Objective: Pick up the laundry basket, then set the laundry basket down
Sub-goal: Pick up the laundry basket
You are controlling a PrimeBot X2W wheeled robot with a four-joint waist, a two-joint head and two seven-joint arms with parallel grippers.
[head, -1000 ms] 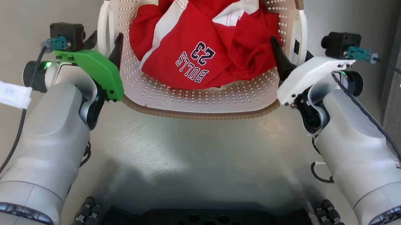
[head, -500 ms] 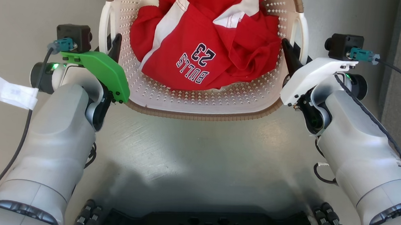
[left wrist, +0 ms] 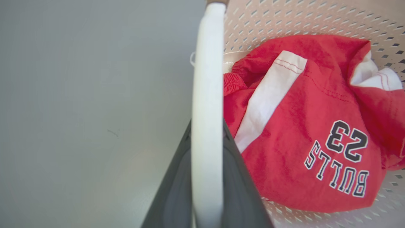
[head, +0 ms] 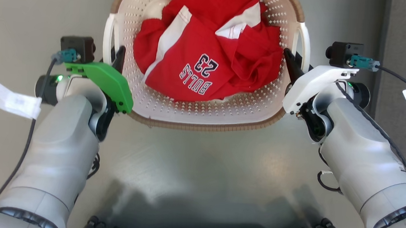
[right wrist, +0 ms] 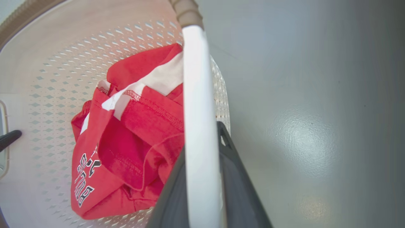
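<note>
My left gripper (head: 115, 54) pinches the laundry basket's (head: 203, 111) left handle (head: 107, 34), my right gripper (head: 297, 62) its right handle (head: 305, 42); a crumpled red-and-white garment (head: 207, 56) lies inside.

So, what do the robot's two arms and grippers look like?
The left forearm and right forearm are smooth pale grey shells. The left gripper has dark tapered fingers under a bright green cover; the right gripper has the same fingers under a white cover. Each wrist carries a black camera cube with a teal plug, a black cable and a white paper tag.
</note>
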